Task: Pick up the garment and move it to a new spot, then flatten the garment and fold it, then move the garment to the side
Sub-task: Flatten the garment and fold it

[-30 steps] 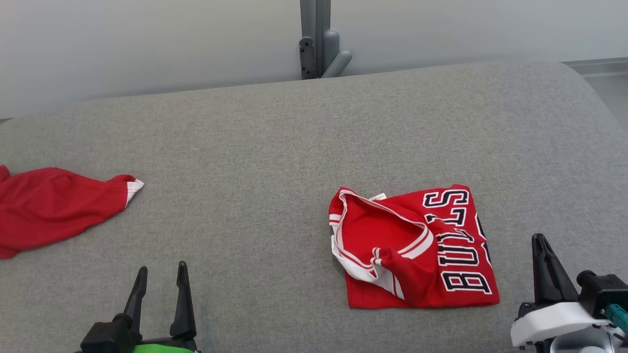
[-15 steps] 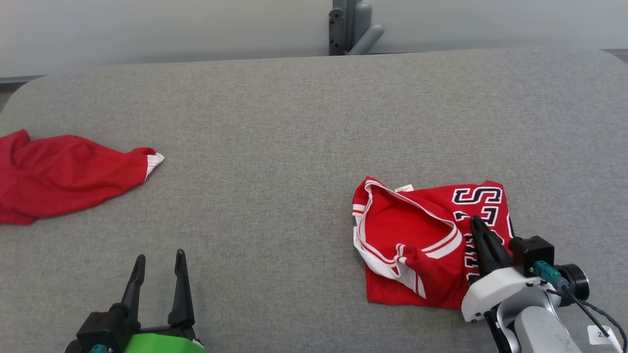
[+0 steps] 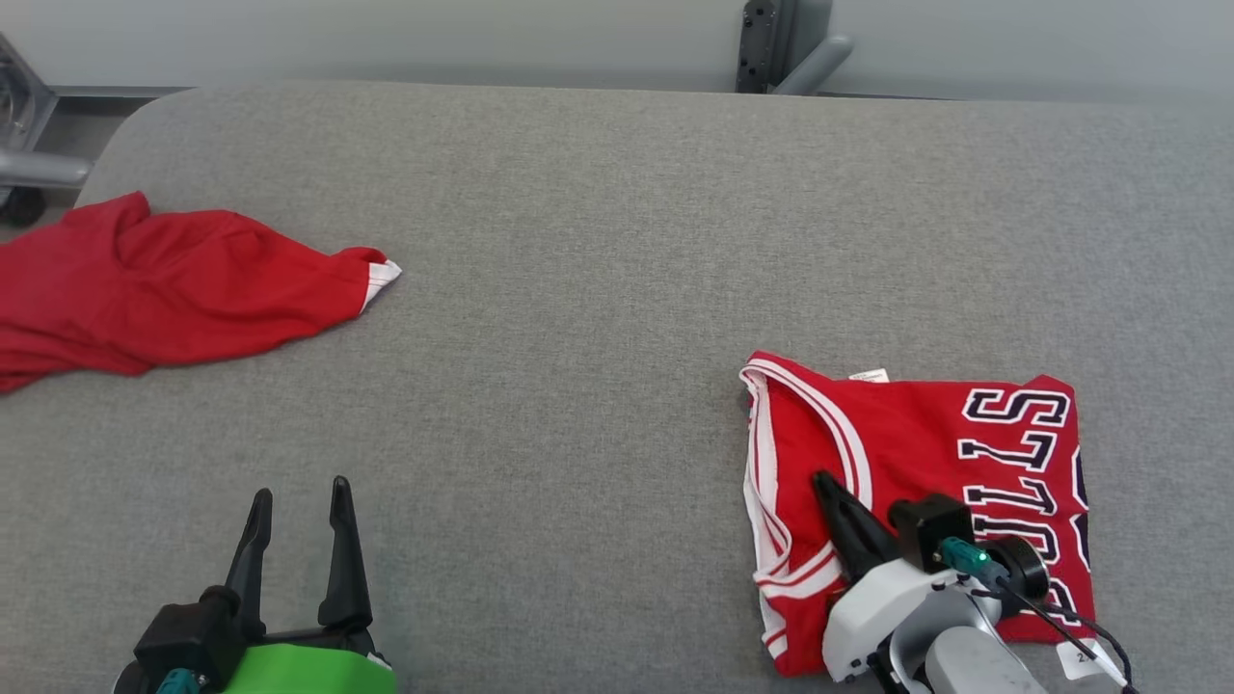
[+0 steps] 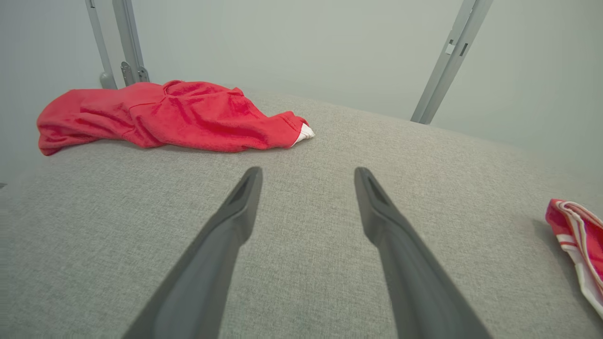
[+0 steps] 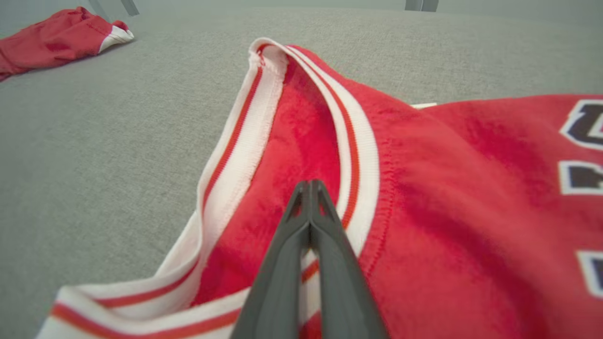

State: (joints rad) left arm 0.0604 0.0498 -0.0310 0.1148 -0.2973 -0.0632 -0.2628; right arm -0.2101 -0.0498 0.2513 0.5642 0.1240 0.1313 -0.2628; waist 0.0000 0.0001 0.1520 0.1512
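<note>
Seeing jersey (image 3: 916,453) folded near front-right corner of surface (image 3: 578,289). Reading right gripper (image 3: 822,480) as jaws together, laid on striped trim (image 5: 362,157), nothing pinched: probably pressing flat or pushing aside. Noting left gripper (image 3: 300,492) jaws apart, idle by front edge.

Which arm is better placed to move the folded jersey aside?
Right. The right gripper, shut, is over the jersey at the collar; the left gripper stands open over the table, far off.
</note>
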